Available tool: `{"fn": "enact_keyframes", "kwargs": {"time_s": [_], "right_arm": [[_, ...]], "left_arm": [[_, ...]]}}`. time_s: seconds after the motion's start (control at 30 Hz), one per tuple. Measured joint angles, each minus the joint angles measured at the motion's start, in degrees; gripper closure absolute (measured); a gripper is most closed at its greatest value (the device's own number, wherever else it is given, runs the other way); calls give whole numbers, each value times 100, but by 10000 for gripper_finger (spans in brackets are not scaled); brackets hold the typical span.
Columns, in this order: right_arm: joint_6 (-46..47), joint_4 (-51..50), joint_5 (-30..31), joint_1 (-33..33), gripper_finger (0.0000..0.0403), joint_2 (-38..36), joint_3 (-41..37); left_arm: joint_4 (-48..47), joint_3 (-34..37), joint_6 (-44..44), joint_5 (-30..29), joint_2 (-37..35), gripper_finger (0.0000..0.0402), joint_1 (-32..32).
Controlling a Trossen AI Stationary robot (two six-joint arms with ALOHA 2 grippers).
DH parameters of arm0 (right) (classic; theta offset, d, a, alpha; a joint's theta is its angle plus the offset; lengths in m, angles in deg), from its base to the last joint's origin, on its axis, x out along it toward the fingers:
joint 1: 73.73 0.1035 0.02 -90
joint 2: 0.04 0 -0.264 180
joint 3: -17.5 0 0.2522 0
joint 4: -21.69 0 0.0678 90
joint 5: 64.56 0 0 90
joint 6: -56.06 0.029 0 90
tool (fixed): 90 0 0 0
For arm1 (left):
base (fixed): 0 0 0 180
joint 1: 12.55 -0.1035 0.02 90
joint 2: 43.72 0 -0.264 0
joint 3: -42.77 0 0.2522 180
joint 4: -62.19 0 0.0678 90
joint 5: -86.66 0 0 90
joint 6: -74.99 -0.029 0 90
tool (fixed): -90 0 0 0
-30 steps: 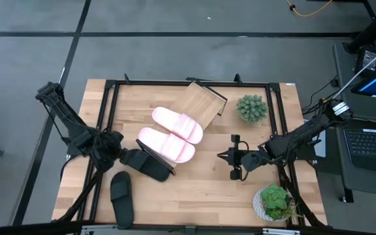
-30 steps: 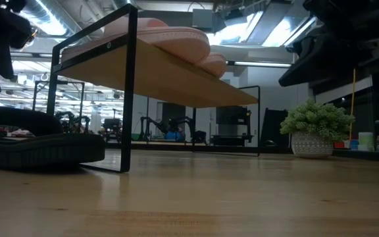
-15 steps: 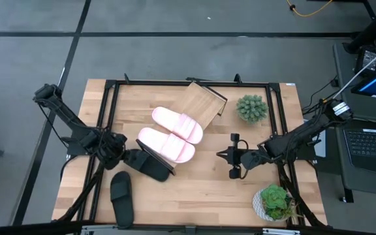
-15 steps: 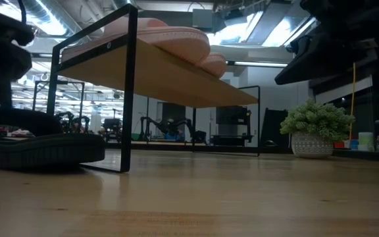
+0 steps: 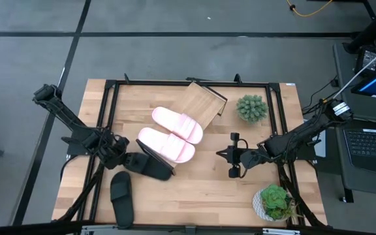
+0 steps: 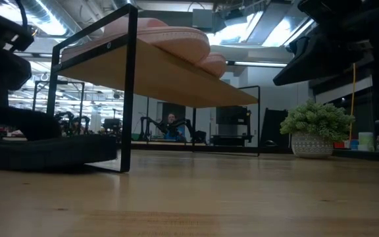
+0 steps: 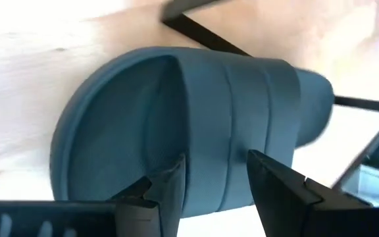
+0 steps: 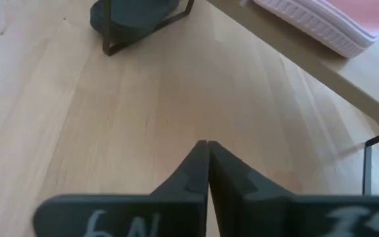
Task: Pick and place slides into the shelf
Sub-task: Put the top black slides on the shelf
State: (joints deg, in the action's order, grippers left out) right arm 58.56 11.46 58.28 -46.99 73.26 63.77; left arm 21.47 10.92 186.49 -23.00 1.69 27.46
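Observation:
One black slide [image 5: 150, 168] lies sole-down on the table at the shelf's near-left leg, and it fills the left wrist view [image 7: 196, 118]. My left gripper [image 5: 128, 158] [image 7: 216, 164] is open just left of it, fingers over its wide strap. A second black slide [image 5: 121, 196] lies near the table's near edge. Two pale pink slides [image 5: 178, 124] [image 5: 167, 145] rest on the slanted wooden shelf [image 5: 204, 103] [image 6: 163, 76]. My right gripper [image 5: 222, 155] [image 8: 206, 148] is shut and hovers right of the shelf. My left gripper comes at the black slide slanting down from the table's left, its open fingers [image 7: 170, 187] lying over the strap [image 7: 229, 131] near the slide's rounded end. Whether they touch the strap, I cannot tell. The slide lies flat on the table.
A green potted plant [image 5: 252, 108] stands at the far right and another [image 5: 274, 201] at the near right corner. A black metal frame [image 5: 109, 117] rims the tabletop. Bare wood lies between the shelf and my right gripper.
My left gripper has come down toward the black slide beside the shelf leg. In the low view that slide's sole now reaches a little farther toward the leg. My right arm has stayed in place.

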Motion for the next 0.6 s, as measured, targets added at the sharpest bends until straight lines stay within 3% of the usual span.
{"fn": "enact_keyframes", "kwargs": {"time_s": [0.13, 0.6], "right_arm": [[0, -1, -4, 0, 380, 0, 0], [0, -3, -7, 2, 377, 0, 0]], "left_arm": [[356, 4, -375, 13, 2, 248, 0], [432, 2, -358, 59, 403, 248, 0]]}}
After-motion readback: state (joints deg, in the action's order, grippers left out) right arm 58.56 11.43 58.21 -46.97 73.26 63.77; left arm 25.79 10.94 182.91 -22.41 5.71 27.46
